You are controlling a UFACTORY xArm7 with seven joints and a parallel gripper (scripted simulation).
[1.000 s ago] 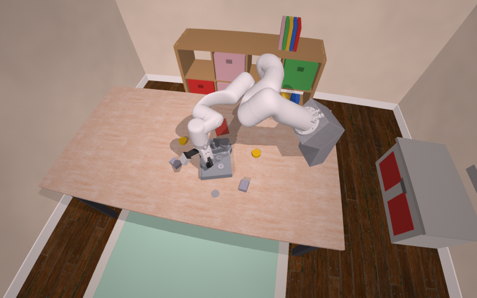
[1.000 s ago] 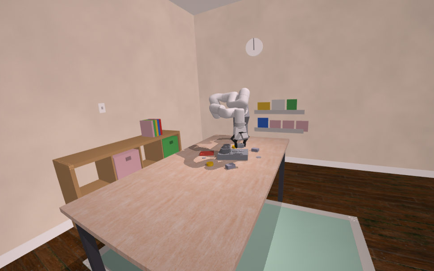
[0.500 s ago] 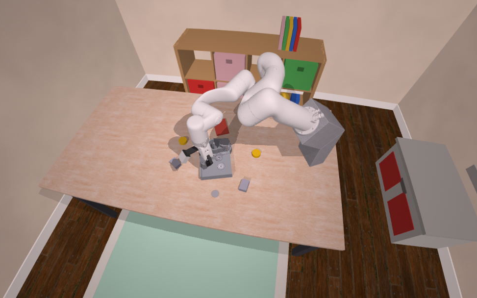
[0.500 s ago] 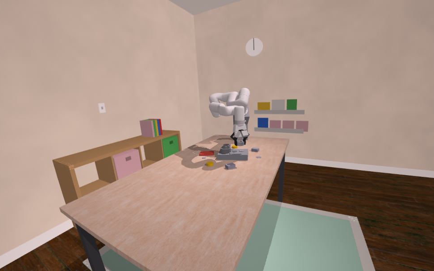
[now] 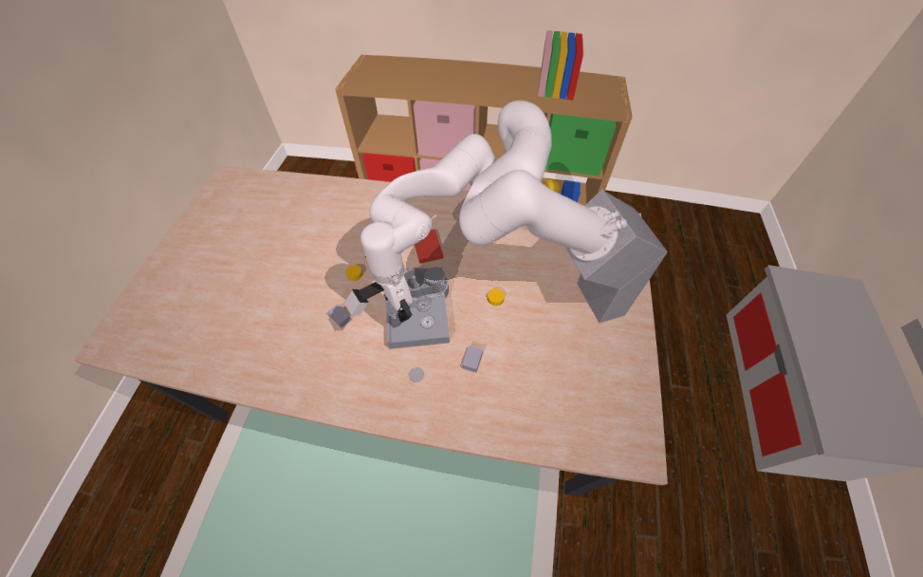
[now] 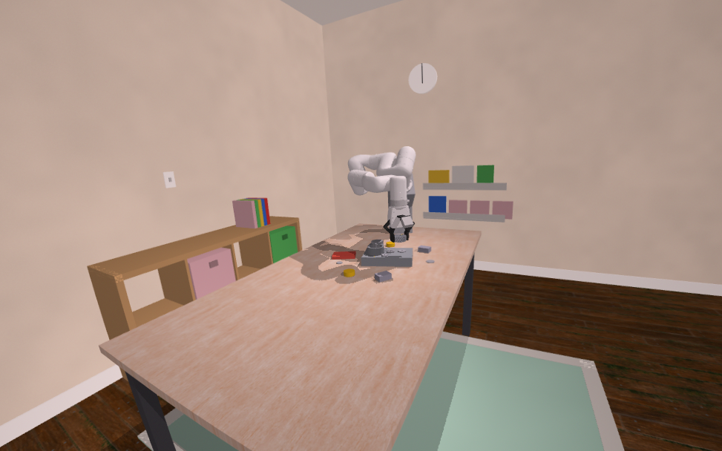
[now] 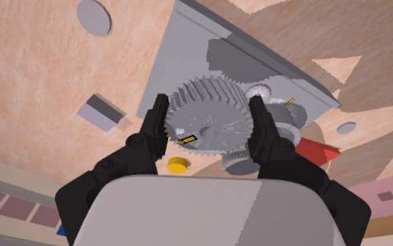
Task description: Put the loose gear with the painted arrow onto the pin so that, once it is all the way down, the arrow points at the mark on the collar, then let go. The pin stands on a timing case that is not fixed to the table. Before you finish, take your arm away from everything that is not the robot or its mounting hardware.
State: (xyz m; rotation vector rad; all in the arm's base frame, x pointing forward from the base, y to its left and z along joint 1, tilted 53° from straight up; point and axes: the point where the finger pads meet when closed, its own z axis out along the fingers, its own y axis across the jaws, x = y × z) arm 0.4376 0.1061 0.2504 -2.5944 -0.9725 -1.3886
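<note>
My gripper (image 6: 398, 237) (image 7: 208, 108) is shut on the loose grey gear (image 7: 225, 121). Its two black fingers press opposite sides of the toothed rim. The gear's painted yellow arrow (image 7: 188, 140) faces the camera, left of and below the bore in the wrist view. The gear is held above the grey timing case (image 5: 418, 335) (image 6: 386, 260) (image 7: 168, 53), clear of it. A yellow mark (image 7: 289, 102) shows on the case side, right of the gear, by a grey cylindrical part. The held gear may hide the pin; I cannot make it out.
A red block (image 5: 429, 246) (image 6: 343, 255) (image 7: 318, 153) lies behind the case. A yellow disc (image 5: 495, 296) (image 7: 177, 165), a grey block (image 5: 471, 358) (image 7: 103, 113) and a flat grey disc (image 5: 415, 375) (image 7: 94, 17) lie around it. Another yellow disc (image 5: 354, 272) and grey block (image 5: 339, 316) are left.
</note>
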